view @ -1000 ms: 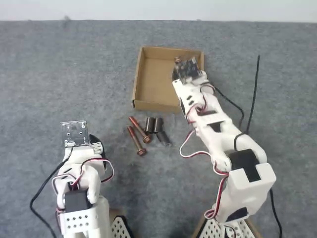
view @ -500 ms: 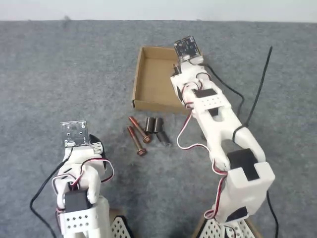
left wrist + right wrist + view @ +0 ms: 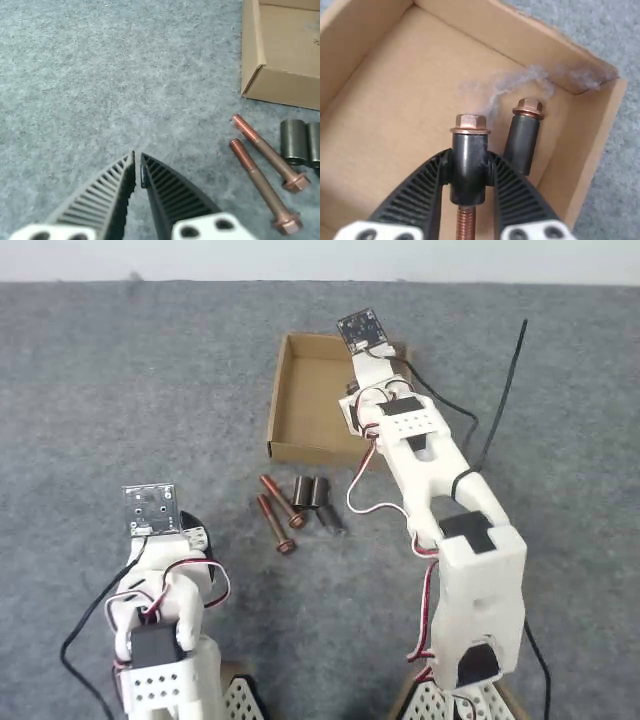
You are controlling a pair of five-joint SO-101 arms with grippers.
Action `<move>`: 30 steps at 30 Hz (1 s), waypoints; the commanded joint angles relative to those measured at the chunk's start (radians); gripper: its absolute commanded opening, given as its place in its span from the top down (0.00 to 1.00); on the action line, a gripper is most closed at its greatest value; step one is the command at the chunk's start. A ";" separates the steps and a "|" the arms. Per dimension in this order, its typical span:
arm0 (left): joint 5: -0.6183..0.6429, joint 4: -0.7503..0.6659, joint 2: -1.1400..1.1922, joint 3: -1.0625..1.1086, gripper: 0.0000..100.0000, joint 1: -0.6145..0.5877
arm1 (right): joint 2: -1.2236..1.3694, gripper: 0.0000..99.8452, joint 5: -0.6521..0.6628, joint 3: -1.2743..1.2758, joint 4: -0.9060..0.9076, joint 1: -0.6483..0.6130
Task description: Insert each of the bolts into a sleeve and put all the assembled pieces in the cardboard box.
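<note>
Bolts [image 3: 265,150] coppery metal, threaded; sleeve [image 3: 468,165] matt, smooth; cardboard box [image 3: 280,87] matt paperboard; table cover [image 3: 100,75] fuzzy cloth.

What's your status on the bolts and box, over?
Right claw shut on sleeved bolt over cardboard box. Left claw shut, empty. Second sleeved bolt inside. Nothing in the way.

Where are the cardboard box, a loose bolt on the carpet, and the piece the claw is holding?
cardboard box [image 3: 310,452], high view, on its front wall.
loose bolt [image 3: 263,149], left wrist view, on the middle of its shank.
held piece [image 3: 468,165], right wrist view, on its black sleeve.
</note>
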 commanded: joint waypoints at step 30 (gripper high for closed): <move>-0.129 -0.002 -0.017 -0.010 0.99 -0.006 | -0.162 0.90 -0.074 -0.135 0.259 0.010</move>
